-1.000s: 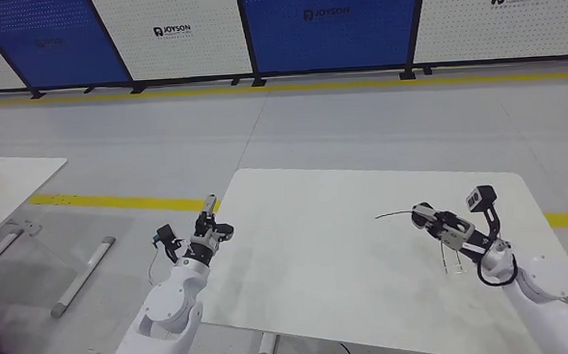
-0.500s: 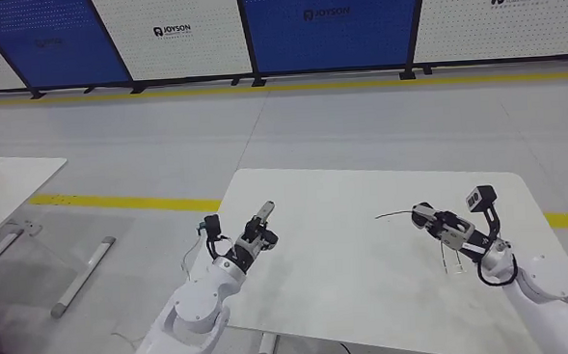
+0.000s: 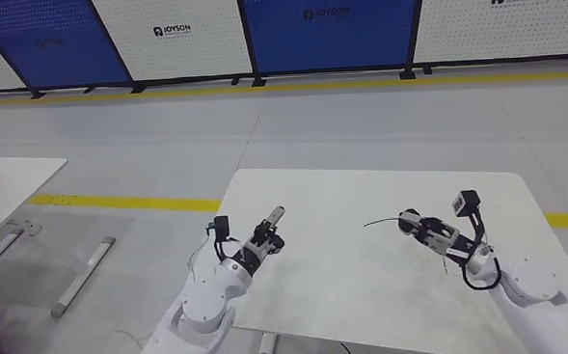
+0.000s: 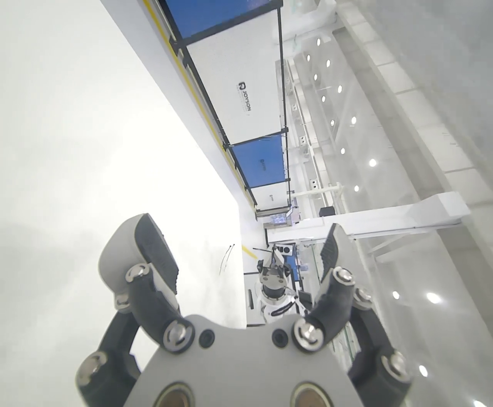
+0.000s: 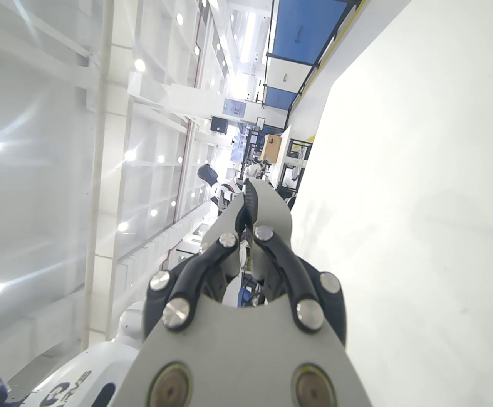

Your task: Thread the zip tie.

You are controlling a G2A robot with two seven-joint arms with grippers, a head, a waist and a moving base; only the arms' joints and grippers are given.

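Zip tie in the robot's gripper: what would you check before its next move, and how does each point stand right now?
1. Right gripper shut on the zip tie: ok.
2. Zip tie's free end sticks out toward the left gripper: ok.
3. Left gripper open, ready to take that end: ok.
4. Grippers near enough to meet: not ok, they are far apart across the white table.
5. Which end sticks out, head or tip: cannot tell.
6. Spare zip ties lie on the table outside the gap between the grippers: ok.
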